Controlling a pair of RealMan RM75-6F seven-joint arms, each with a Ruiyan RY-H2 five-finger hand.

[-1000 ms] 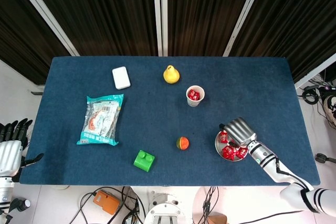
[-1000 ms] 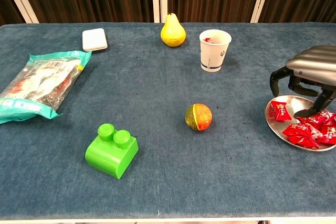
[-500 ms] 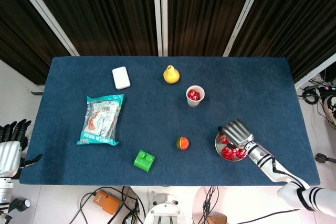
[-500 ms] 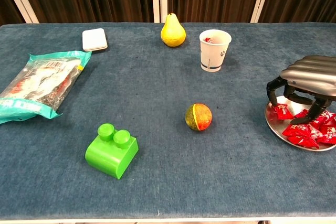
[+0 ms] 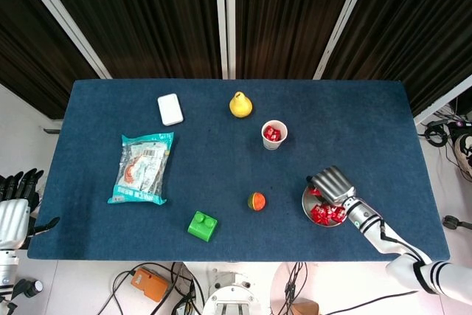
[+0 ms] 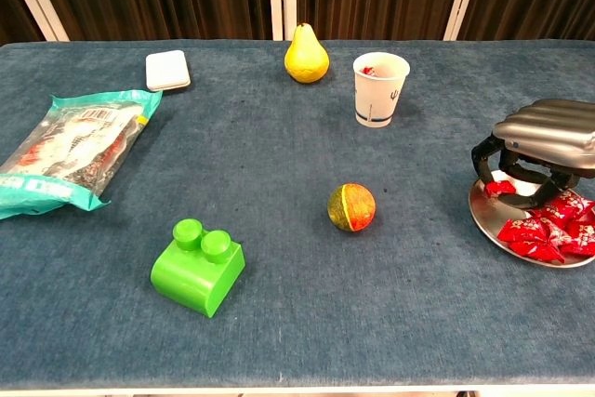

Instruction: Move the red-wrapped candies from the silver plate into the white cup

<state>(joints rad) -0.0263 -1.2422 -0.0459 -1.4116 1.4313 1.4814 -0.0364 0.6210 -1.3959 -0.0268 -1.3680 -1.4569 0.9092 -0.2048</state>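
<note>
The chest view catches what the overhead one hides: the right hand (image 6: 544, 141) arches over the far-left part of the silver plate (image 6: 493, 225), fingers (image 6: 485, 157) curled down around a red-wrapped candy (image 6: 499, 189); whether they actually pinch it I cannot tell. From above, the same hand (image 5: 332, 183) is just a grey back covering the plate's (image 5: 308, 208) far side, with the remaining candies (image 5: 324, 214) piled on the near side. In the chest view these candies (image 6: 544, 225) lie heaped on the plate's right half, beside the fingers.

Only the head view shows the left hand (image 5: 16, 201), off the table's left edge, fingers apart and holding nothing.

Nearest on the blue table (image 6: 279, 323) sits a green toy block (image 6: 197, 267). A little further, between the block and the plate, lies a small orange-and-green ball (image 6: 351, 206). At the left edge lies a flat snack packet (image 6: 65, 151). Beyond the ball stands the white cup (image 6: 379, 88); the overhead camera shows red candies inside it (image 5: 273, 133), the chest camera only a glimpse at the rim. Nothing stands between plate and cup. Furthest are a yellow pear (image 6: 306, 54), just left of the cup, and a white box (image 6: 168, 70).
</note>
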